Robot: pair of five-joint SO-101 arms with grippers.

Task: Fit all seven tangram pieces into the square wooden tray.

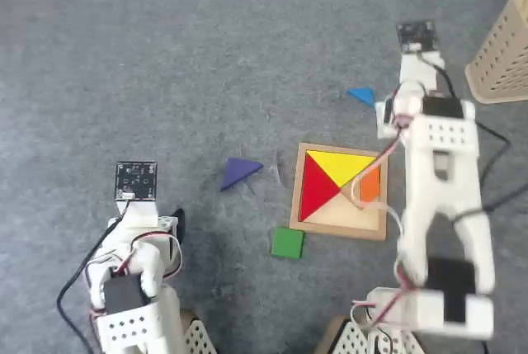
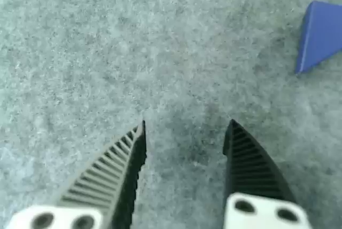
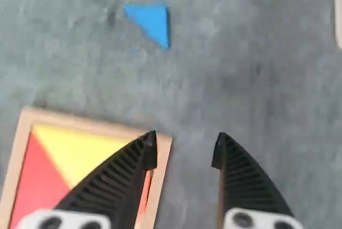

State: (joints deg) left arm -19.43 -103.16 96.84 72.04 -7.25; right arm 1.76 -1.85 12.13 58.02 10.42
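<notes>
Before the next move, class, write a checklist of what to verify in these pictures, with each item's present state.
1. Right gripper open, empty: ok.
2. Left gripper open, empty: ok.
3. Bare wood left in the tray: ok.
4. All pieces in the tray: not ok; blue triangle, purple triangle and green square lie on the carpet.
5. Seventh piece found: cannot tell; six are visible.

L arm (image 1: 132,284) folded back, L gripper (image 2: 187,124) aimed down, fingers apart. R arm (image 1: 441,177) stretched fwd, R gripper (image 3: 186,134) fingers apart too.
</notes>
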